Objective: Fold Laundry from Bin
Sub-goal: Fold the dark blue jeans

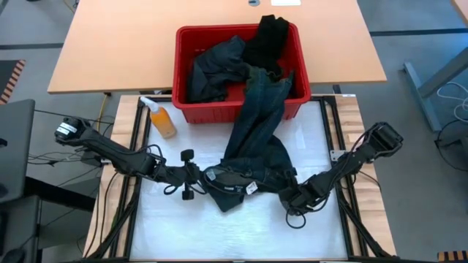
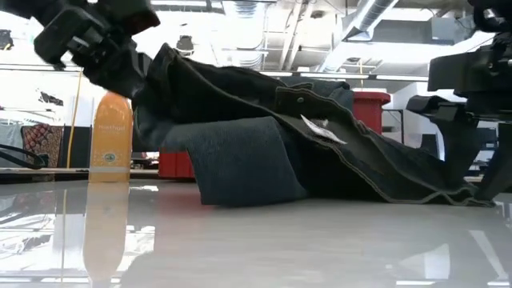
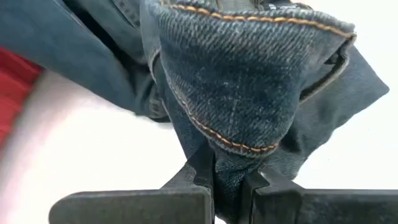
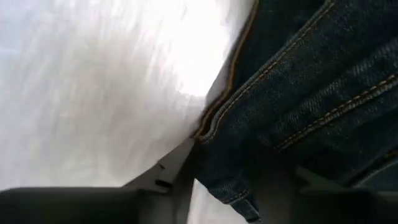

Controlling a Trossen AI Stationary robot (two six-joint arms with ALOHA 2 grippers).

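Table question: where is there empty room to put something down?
The white table is bare along its near edge below the jeans, and between the orange bottle and the jeans. It is crowded in the middle, where both pincers meet the jeans, and by the red bin.

We are seeing dark blue jeans (image 4: 311, 93) with orange stitching lying over the white counter (image 4: 93, 81). Our right tool (image 4: 233, 186) is sitting at the denim's hemmed edge, its dark fingers (image 4: 168, 171) flanking the fabric.

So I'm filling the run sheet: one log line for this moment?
left gripper: shut on jeans | right gripper: at jeans edge, grip unclear | jeans trail from bin
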